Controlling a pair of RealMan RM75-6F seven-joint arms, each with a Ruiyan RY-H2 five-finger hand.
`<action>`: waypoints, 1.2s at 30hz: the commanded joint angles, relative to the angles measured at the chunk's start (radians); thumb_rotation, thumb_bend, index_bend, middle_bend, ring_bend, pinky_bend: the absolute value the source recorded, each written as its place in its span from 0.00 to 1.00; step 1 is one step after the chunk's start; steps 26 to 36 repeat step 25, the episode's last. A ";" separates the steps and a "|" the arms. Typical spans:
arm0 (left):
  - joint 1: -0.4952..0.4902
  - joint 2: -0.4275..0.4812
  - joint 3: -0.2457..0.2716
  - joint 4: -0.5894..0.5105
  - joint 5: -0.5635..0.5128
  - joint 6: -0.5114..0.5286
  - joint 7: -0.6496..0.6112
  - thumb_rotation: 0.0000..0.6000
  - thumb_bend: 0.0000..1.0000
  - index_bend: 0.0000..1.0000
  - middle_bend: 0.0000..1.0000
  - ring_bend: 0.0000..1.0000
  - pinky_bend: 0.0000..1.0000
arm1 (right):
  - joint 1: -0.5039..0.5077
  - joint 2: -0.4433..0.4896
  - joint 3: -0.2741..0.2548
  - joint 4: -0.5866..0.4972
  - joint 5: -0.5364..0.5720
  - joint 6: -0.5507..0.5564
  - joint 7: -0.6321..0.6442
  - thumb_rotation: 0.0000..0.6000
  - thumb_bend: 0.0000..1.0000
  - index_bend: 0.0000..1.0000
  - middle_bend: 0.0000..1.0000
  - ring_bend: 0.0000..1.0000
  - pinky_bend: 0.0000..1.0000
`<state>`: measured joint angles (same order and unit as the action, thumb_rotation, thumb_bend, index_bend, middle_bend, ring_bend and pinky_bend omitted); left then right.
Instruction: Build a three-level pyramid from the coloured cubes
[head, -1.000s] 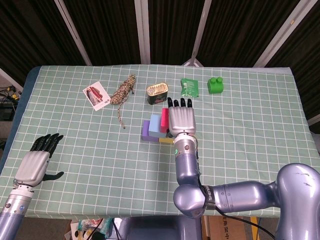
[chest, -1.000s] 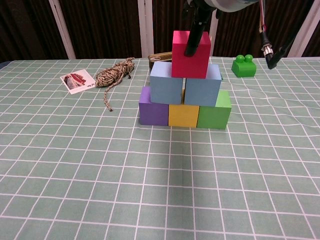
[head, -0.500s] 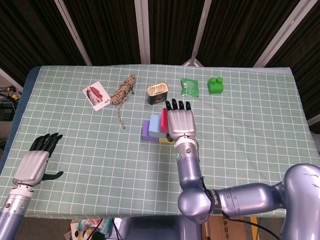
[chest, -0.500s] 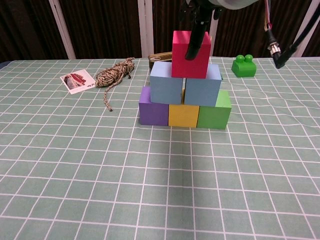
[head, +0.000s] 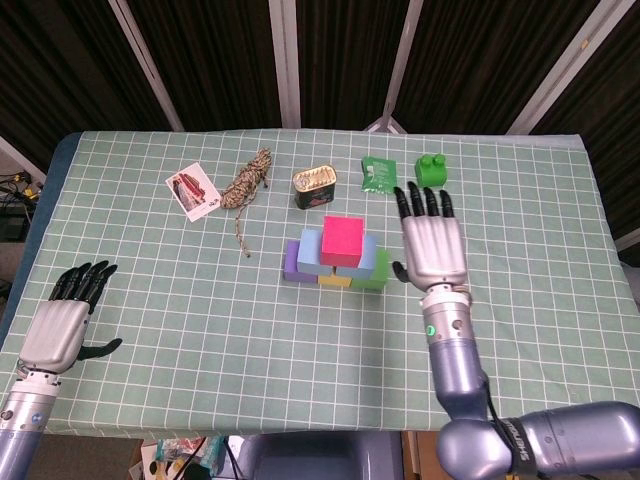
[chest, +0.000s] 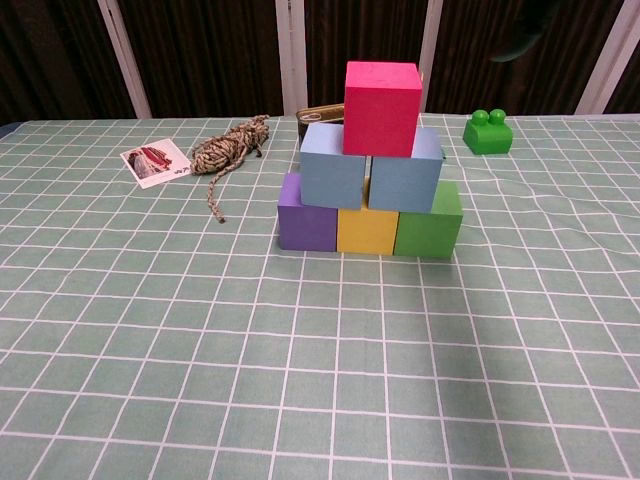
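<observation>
A pyramid of cubes stands mid-table: a purple cube (chest: 306, 213), a yellow cube (chest: 367, 230) and a green cube (chest: 430, 225) at the bottom, two light blue cubes (chest: 333, 165) (chest: 404, 173) above, and a pink cube (chest: 382, 94) (head: 342, 240) on top. My right hand (head: 432, 243) hovers open to the right of the stack, fingers spread, touching nothing. My left hand (head: 63, 322) stays open at the table's near left edge. Only my right hand's fingertips show in the chest view.
Behind the stack lie an open tin (head: 314, 184), a green packet (head: 379, 172), a green toy brick (head: 432, 170) (chest: 487, 132), a coil of rope (head: 247, 183) (chest: 227, 147) and a picture card (head: 193, 190) (chest: 154, 161). The checked cloth (head: 200, 300) covers the table.
My right hand has let go of the pink cube and moved right, away from the stack. The pink cube stays on top. My left hand has barely shifted.
</observation>
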<state>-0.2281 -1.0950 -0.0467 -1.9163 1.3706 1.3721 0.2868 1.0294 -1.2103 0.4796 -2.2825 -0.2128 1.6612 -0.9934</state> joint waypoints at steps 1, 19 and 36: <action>0.009 -0.014 0.002 0.021 0.019 0.019 -0.006 1.00 0.09 0.00 0.03 0.01 0.05 | -0.217 0.138 -0.184 -0.065 -0.249 0.022 0.178 1.00 0.26 0.00 0.00 0.00 0.00; 0.113 -0.075 0.033 0.249 0.119 0.179 -0.119 1.00 0.09 0.00 0.00 0.01 0.03 | -0.778 0.136 -0.648 0.447 -0.967 -0.048 0.834 1.00 0.26 0.00 0.00 0.00 0.00; 0.123 -0.089 0.013 0.278 0.101 0.190 -0.153 1.00 0.09 0.00 0.00 0.01 0.03 | -0.825 0.120 -0.638 0.513 -1.055 -0.016 0.863 1.00 0.26 0.00 0.00 0.00 0.00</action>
